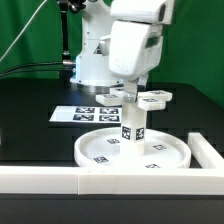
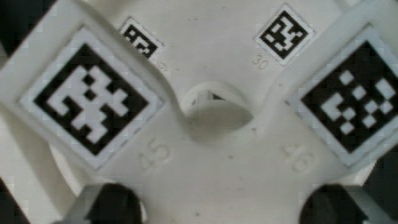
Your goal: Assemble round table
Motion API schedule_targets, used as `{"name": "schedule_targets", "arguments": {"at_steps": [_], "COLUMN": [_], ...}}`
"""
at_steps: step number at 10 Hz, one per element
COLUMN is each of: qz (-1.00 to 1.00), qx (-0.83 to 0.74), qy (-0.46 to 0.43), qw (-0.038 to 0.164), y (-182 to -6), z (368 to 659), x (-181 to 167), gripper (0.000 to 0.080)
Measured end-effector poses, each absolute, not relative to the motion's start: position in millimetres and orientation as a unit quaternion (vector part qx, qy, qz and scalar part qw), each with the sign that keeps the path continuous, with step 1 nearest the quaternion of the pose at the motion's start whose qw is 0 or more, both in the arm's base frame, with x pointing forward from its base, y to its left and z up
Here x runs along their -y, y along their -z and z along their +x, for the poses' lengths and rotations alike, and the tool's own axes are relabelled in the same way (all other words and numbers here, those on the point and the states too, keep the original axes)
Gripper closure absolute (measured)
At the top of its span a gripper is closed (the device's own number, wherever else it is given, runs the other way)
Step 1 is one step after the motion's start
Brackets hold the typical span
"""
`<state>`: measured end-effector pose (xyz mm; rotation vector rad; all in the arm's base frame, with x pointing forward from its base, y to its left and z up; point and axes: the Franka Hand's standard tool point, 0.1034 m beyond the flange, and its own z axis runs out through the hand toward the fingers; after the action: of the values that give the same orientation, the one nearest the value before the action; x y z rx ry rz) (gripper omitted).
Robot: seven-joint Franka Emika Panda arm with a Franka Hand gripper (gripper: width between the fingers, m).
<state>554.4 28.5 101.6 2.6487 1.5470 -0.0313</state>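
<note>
- Three kit parts are in play: the round disc point(image 1: 133, 152) lies flat on the black table just inside the white border wall point(image 1: 60, 180), the post point(image 1: 133, 127) stands upright at its middle, and the cross-shaped piece point(image 1: 147, 98) sits at the post's top.
- Gripper point(image 1: 137, 88) hangs right over that cross, and its fingers are pinching it.
- Wrist view: the cross-shaped piece point(image 2: 210, 100) fills the picture, its central hub between two dark fingertips point(image 2: 111, 205).
- Judgement call: keep the cross level and centred on the post, press straight down while turning, don't tilt the post.
- Marker board point(image 1: 90, 113) lies behind, well clear.
</note>
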Motion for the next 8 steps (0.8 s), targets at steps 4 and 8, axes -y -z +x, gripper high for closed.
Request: {"name": "schedule_targets", "arguments": {"at_steps": [4, 8], "qz": [0.965, 0.995], "qx": [-0.258, -0.097], "qy": [0.01, 0.02], "qw": [0.032, 0.026], "y": [-102.0, -102.3], "z": [550.9, 544.7], "x": [-34.0, -43.4], "gripper": [0.036, 0.036]}}
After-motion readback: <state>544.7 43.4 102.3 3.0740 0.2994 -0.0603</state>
